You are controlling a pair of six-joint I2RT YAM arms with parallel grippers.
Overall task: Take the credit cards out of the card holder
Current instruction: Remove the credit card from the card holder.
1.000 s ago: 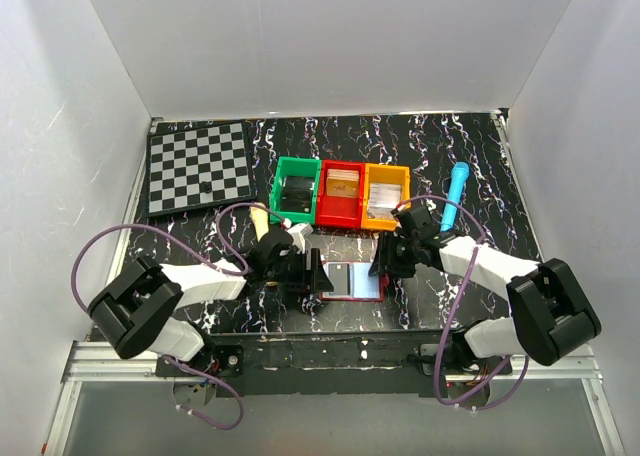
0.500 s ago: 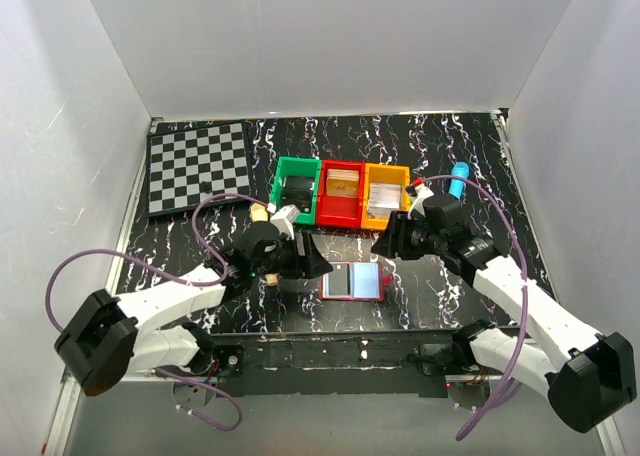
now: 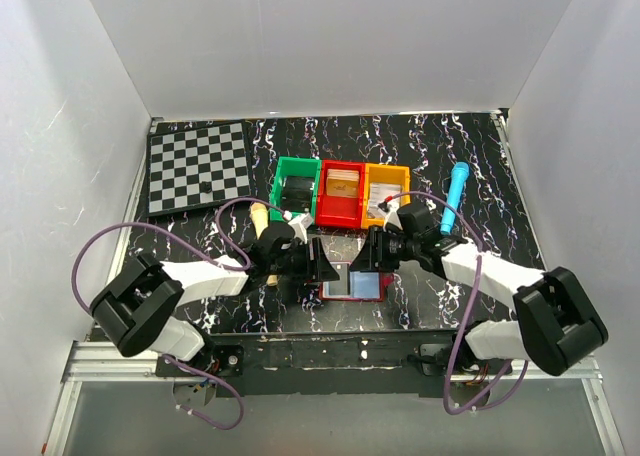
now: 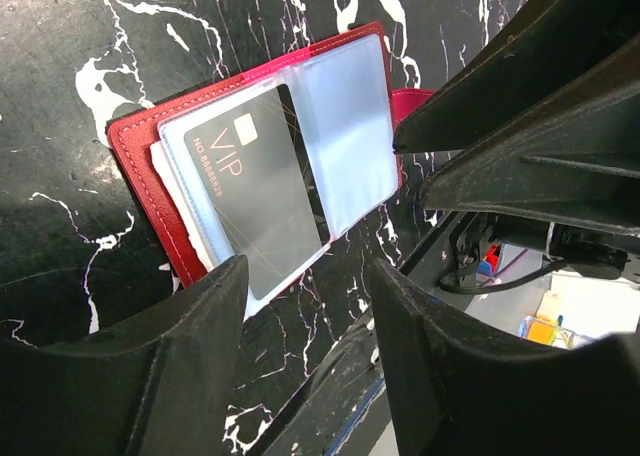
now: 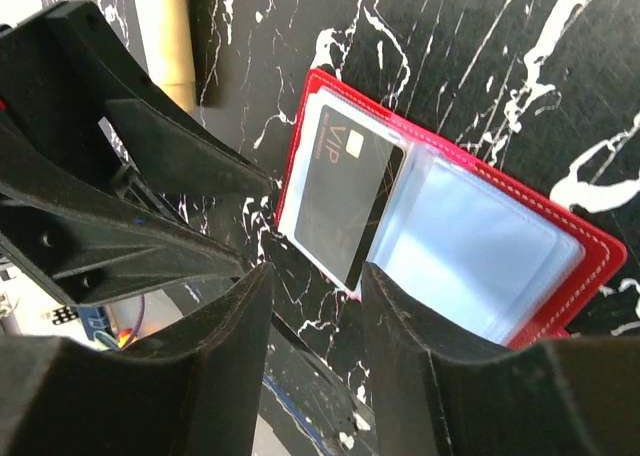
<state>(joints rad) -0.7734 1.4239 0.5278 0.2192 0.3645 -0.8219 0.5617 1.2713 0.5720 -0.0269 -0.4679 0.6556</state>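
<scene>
Hovering low over the card holder (image 3: 356,284), I have both arms bent in near the front edge of the black marbled table (image 3: 480,156). The holder lies flat and spread open, maroon cover down and pale-blue clear sleeves up, between my two grippers. My left gripper (image 4: 308,276) hangs at its left side, jaws parted with nothing between them. My right gripper (image 5: 315,276) hangs over its far edge, likewise parted and empty. I cannot tell whether any fingertip touches the leather. A black VIP card (image 4: 255,191) sits tucked in the sleeve on my left arm's side. Behind the holder a green bin (image 3: 296,186), a red bin (image 3: 341,191) and an orange bin (image 3: 385,191) stand touching in a row. A chessboard (image 3: 198,166) lies far left and a blue toy microphone to the right.
</scene>
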